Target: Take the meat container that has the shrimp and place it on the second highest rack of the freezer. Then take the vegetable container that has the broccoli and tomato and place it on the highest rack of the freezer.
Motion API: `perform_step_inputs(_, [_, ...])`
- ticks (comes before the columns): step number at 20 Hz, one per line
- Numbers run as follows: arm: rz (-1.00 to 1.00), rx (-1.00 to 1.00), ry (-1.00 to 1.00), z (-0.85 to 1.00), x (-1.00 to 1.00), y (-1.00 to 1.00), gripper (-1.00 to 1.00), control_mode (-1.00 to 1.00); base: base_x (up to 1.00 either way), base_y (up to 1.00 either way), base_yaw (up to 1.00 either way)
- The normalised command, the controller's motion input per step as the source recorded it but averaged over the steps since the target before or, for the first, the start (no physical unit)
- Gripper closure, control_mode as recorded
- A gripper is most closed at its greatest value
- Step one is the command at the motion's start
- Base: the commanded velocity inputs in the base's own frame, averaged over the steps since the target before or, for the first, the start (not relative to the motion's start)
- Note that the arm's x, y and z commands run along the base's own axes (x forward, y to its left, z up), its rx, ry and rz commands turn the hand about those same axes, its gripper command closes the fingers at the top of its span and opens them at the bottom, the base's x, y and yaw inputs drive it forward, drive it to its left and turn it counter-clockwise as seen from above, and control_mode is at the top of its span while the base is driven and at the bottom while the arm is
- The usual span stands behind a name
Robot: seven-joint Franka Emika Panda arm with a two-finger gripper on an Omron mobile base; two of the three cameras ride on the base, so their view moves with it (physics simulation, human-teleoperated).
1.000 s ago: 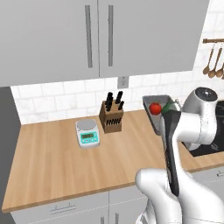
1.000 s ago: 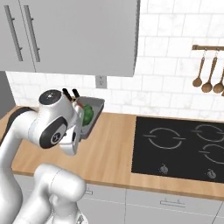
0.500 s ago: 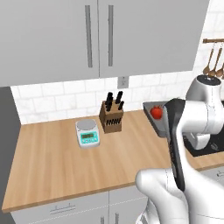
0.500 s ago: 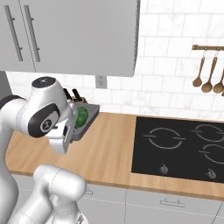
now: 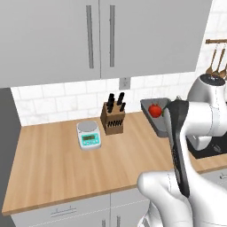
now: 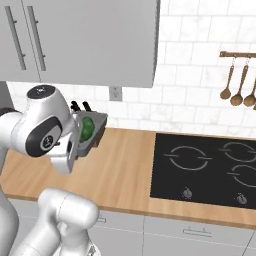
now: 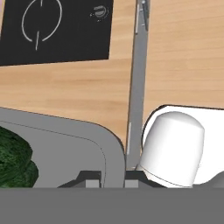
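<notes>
I hold the vegetable container [image 5: 156, 116], a dark grey rectangular tray with rounded corners and a raised rim, lifted off the wooden surface [image 5: 57, 164] and carried up beside my white arm. In the left base view its long axis runs from the tiled back wall toward the front edge of the surface, and the tray looks roughly level there; in the right base view the same tray [image 6: 95, 131] appears tipped, its far end higher than the end near my arm. Inside it sits a round, glossy red tomato [image 5: 154, 110] toward the wall end, and a rough, dark green clump of broccoli [image 6: 87, 129] lies nearer me. My tool [image 7: 112, 177] is closed down tight on the tray's rim, one dark finger on each side of the grey wall [image 7: 114, 154], as the hand view shows, with the broccoli's bumpy green surface [image 7: 15, 156] at the left inside the smooth tray floor. Below the tray the hand view looks down on the pale, grained wood and a flat black cooktop [image 7: 61, 30] with white ring markings. On the surface to the left stand a brown wooden knife block [image 5: 112, 119] with black handles and a small white kitchen scale [image 5: 88, 135] with a green display.
</notes>
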Motion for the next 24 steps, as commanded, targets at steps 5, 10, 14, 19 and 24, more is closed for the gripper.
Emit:
perform_step_inputs(5, [0.0, 0.0, 0.0, 0.03, -0.02, 0.0, 1.0, 1.0, -0.35, 0.0, 0.0])
perform_step_inputs(10, [0.0, 0.0, 0.0, 0.0, 0.0, 0.0, 1.0, 1.0, -1.0, 0.0, 0.0])
perform_step_inputs(14, [0.0, 0.0, 0.0, 0.0, 0.0, 0.0, 1.0, 1.0, -0.98, 0.22, 0.33])
perform_step_inputs(19, [0.0, 0.0, 0.0, 0.0, 0.0, 0.0, 1.0, 1.0, -0.54, 0.35, 0.88])
perform_step_inputs(24, [0.0, 0.0, 0.0, 0.0, 0.0, 0.0, 1.0, 1.0, -0.28, 0.31, 0.99])
